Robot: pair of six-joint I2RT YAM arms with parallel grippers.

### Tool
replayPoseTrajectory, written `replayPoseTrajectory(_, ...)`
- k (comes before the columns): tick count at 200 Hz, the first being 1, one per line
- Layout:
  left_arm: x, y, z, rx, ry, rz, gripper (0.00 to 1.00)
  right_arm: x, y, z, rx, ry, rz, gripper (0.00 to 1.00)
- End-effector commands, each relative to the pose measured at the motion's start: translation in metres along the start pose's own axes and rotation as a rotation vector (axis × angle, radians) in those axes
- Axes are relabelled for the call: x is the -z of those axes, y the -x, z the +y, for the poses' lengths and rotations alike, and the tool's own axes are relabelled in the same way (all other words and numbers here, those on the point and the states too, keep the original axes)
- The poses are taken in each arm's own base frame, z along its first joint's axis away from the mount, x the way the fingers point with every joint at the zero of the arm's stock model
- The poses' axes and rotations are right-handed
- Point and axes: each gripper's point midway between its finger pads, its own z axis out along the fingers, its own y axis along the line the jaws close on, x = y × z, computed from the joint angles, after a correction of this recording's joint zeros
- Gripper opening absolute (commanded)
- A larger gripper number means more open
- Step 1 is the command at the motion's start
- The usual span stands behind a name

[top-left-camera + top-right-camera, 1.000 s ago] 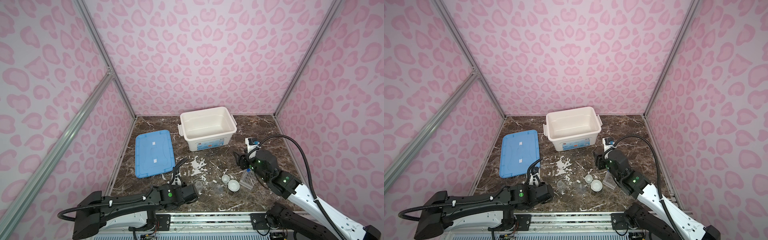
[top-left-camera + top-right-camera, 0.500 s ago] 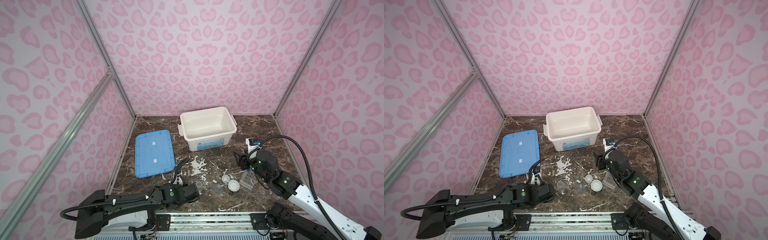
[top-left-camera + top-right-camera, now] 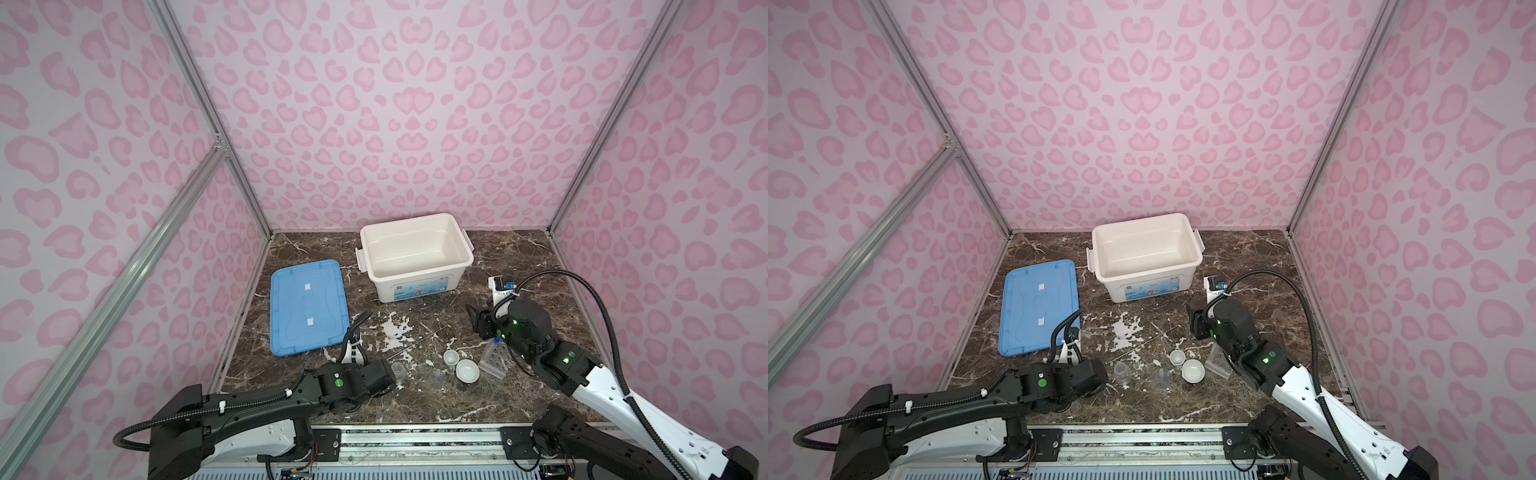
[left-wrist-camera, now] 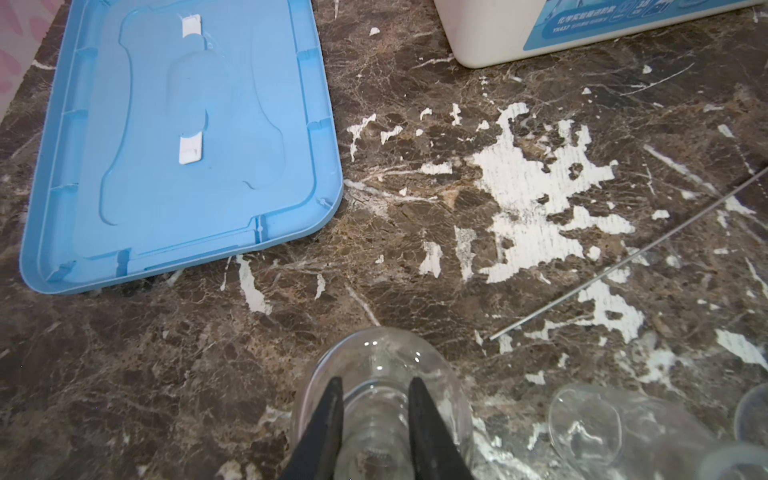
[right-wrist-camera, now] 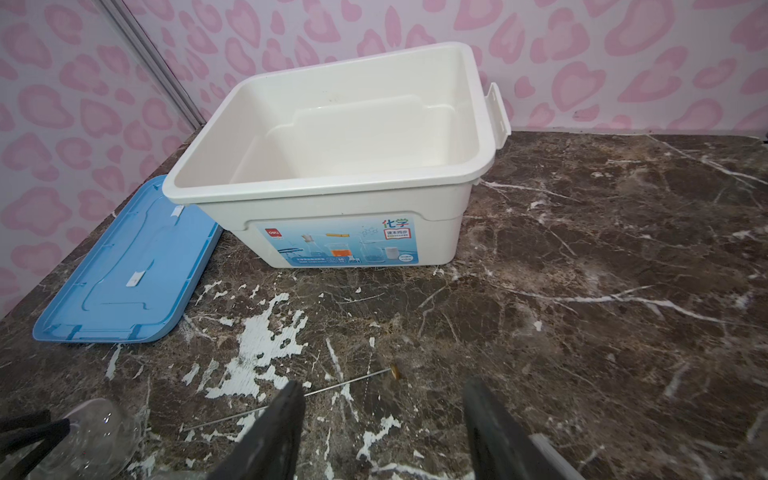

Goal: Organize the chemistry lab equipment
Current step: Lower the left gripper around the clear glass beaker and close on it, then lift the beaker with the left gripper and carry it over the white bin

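Both top views look from high above the near edge, tilted down toward the far wall. They sit far enough back to hold the whole table (image 3: 415,403), both arms, the white box (image 3: 415,253) and the blue lid (image 3: 307,307), and they overlap almost wholly. The left wrist camera sits low and close behind the left gripper (image 4: 376,399), facing far, with a glass flask (image 4: 382,365) large in its foreground. The right wrist camera, behind the right gripper (image 5: 382,415), faces far and left at a flatter angle, reaching the far wall. Both wrist views share the lid, the box's labelled near side and a thin metal rod (image 4: 623,257).
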Motion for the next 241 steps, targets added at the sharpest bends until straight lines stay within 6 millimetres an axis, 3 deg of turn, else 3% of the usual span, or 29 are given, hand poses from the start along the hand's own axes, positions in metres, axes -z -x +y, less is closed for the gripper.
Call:
replayPoseTrajectory(1,0.004,0.023,-0.004,-0.01,-0.005,-0.074,0.16,-0.001,0.007,0.003,-0.001,0.006,-0.018,0.63)
replayPoseTrajectory(52,-0.001,0.036,-0.014,-0.006,-0.036,-0.098,0.16,-0.005,0.007,0.003,0.001,0.0,-0.01,0.63)
replayPoseTrajectory(139,-0.002,0.089,-0.024,-0.056,-0.079,-0.141,0.14,-0.016,0.017,0.005,0.02,-0.017,-0.011,0.63)
replayPoseTrajectory(241,0.031,0.187,-0.022,-0.139,-0.178,-0.255,0.12,-0.04,0.035,0.0,0.009,0.001,-0.007,0.62)
